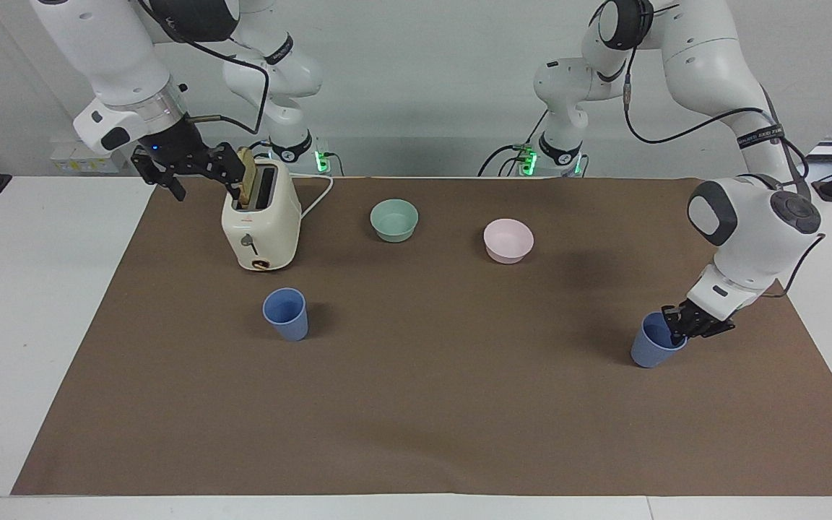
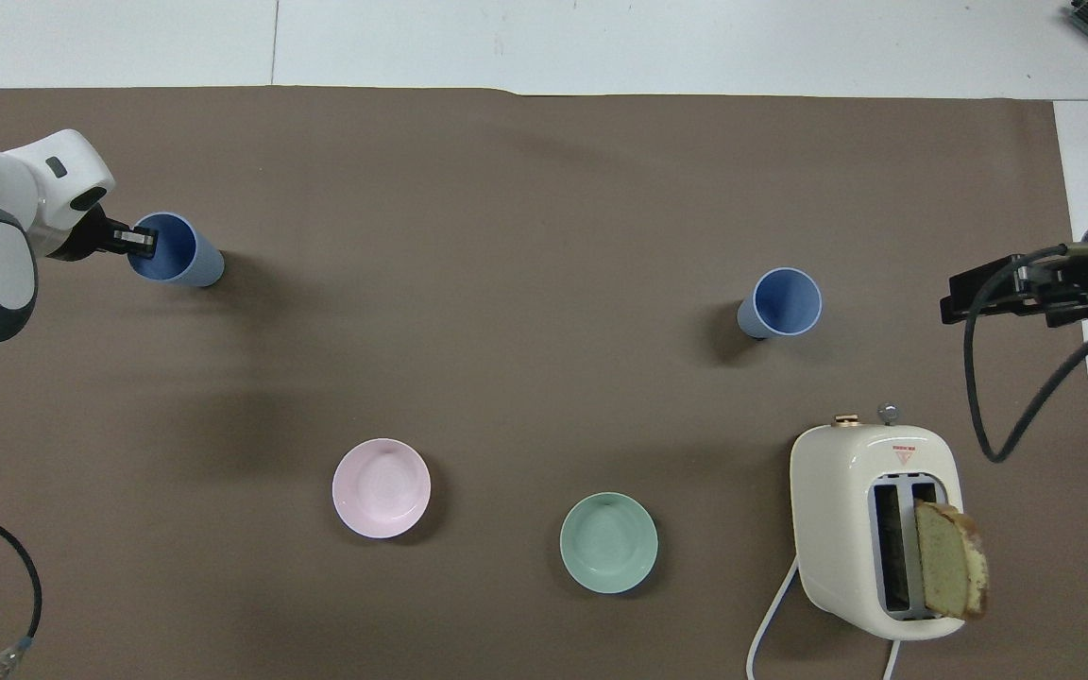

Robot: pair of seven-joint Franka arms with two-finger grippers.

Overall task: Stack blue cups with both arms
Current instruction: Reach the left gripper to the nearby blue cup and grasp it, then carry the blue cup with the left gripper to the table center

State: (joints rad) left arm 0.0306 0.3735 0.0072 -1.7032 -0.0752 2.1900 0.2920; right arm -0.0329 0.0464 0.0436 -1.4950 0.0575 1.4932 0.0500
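One blue cup [image 1: 648,352] [image 2: 191,262] stands upright near the left arm's end of the table. My left gripper [image 1: 678,334] [image 2: 140,242] is down at its rim, one finger inside and one outside, shut on the rim. The other blue cup [image 1: 286,314] [image 2: 787,302] stands upright and alone toward the right arm's end, farther from the robots than the toaster. My right gripper [image 1: 203,186] [image 2: 1007,304] hangs open and empty in the air beside the toaster's top, near the mat's edge, and waits.
A cream toaster [image 1: 261,224] [image 2: 846,529] holds a slice of bread [image 2: 950,562] sticking up. A mint-green bowl [image 1: 394,219] [image 2: 608,543] and a pink bowl [image 1: 508,240] [image 2: 382,488] sit nearer the robots. A brown mat [image 1: 423,404] covers the table.
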